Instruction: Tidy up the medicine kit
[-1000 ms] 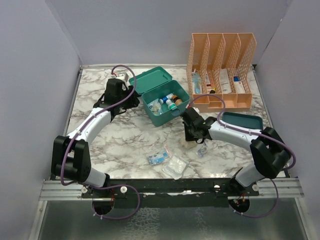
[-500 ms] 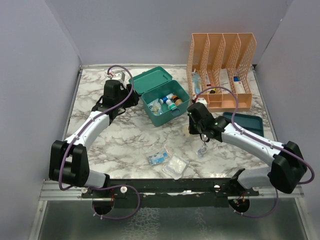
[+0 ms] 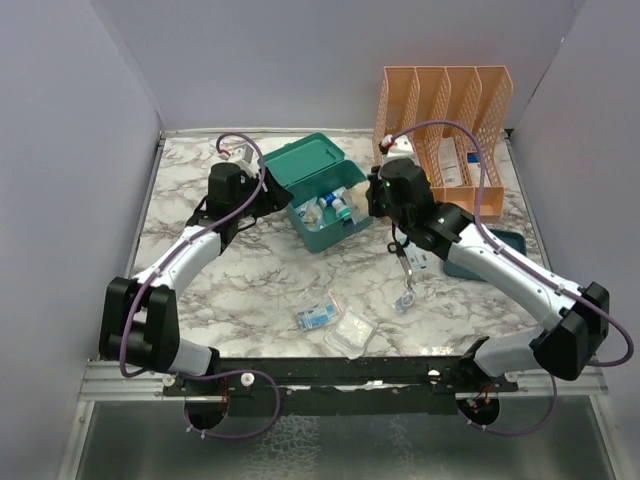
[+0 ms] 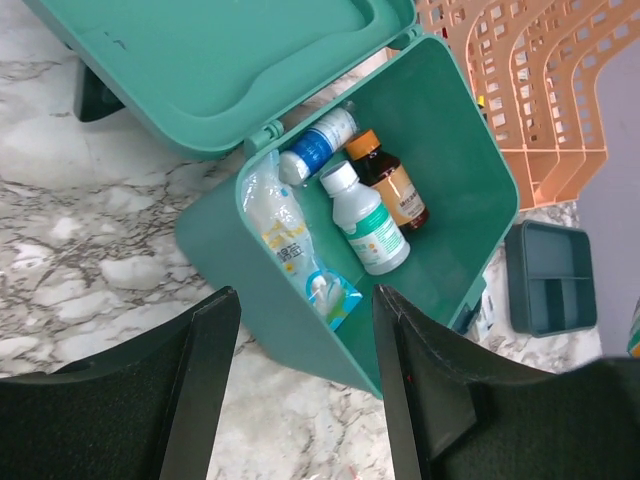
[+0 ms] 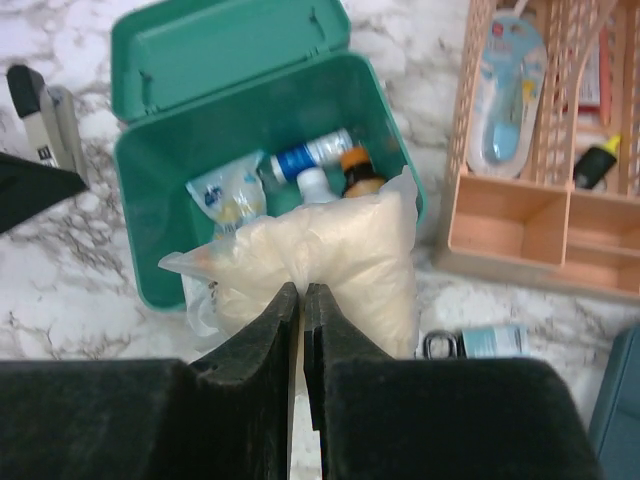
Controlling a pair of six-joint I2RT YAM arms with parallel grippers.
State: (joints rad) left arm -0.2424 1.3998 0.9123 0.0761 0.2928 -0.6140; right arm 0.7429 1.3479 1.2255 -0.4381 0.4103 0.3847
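Marble-look table (image 3: 200,290), grey walls all round. Only the top camera catches the stuff nearest the arm bases: two flat packets around 6 o'clock, a bluish packet (image 3: 318,316) and a whitish packet (image 3: 351,334) side by side. Further back at 3 o'clock there's one dark tray (image 3: 505,243), partly under the right arm.

The medicine kit (image 3: 322,205) is at roughly 12 o'clock with its lid flipped open. The left wrist cam gives the best look inside. I count three bottles, a white bottle (image 4: 366,218), a brown bottle (image 4: 392,190) and a blue-and-white bottle (image 4: 318,145), plus one clear pouch (image 4: 283,225). The left gripper (image 4: 305,295) is off the kit's 9 o'clock side, fingers spread apart with nothing between them.

The right wrist cam shows what the top one can't: the right gripper (image 5: 303,295) is pinched tight on one clear bag (image 5: 345,250) of off-white stuff, which hides part of the kit's contents in that view.

Farthest back, at 1 o'clock, is one orange organizer (image 3: 445,110) with four slots.
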